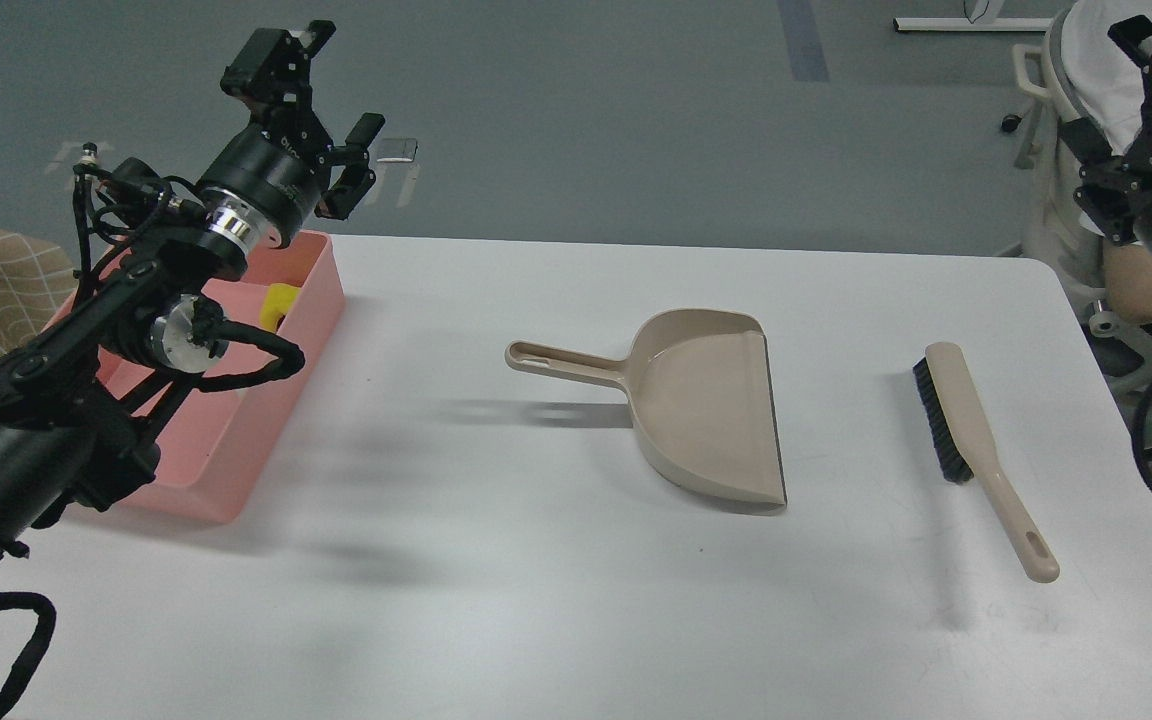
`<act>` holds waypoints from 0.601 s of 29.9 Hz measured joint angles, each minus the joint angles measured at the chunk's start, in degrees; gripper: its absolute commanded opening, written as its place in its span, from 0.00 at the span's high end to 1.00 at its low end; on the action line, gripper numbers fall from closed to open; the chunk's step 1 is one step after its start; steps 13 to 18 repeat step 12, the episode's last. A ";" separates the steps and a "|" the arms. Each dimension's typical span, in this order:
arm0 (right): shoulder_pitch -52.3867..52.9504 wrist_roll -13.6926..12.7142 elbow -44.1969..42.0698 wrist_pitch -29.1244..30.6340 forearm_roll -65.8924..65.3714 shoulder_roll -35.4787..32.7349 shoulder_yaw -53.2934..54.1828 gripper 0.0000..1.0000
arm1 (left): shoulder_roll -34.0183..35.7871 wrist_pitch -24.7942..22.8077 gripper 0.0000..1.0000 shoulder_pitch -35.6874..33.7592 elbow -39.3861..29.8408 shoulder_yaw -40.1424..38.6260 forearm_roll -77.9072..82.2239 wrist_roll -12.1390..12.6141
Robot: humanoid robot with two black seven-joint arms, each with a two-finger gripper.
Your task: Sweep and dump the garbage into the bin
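Head view shows the yellow scrap (279, 303) already inside the pink bin (308, 300) at the desk's (576, 600) left edge, the left claw (331, 120) raised above it, spread wide and empty, while dustpan (706, 405) and brush (976, 440) lie flat, apparently finished with; the right claw (1151, 110) is raised, open and empty too.

Smooth pink plastic bin (236, 470) — matt beige plastic dustpan (706, 400), brush (981, 450).

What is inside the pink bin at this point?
Inside the pink bin, one bright yellow chunk shows against the far wall. The left arm covers most of the bin's interior, so whether the whitish slice is in there too cannot be seen.
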 measured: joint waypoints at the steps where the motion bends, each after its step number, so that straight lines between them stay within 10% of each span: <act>1: 0.79 0.00 -1.05 -0.60 0.60 1.78 -0.04 0.00 | -0.46 -0.11 0.02 0.04 0.23 -0.60 -0.85 -0.12; 18: 5.28 -0.02 -7.31 -1.73 15.37 7.01 -0.19 0.00 | -3.11 -0.27 0.02 1.95 0.75 -3.25 -4.16 -0.84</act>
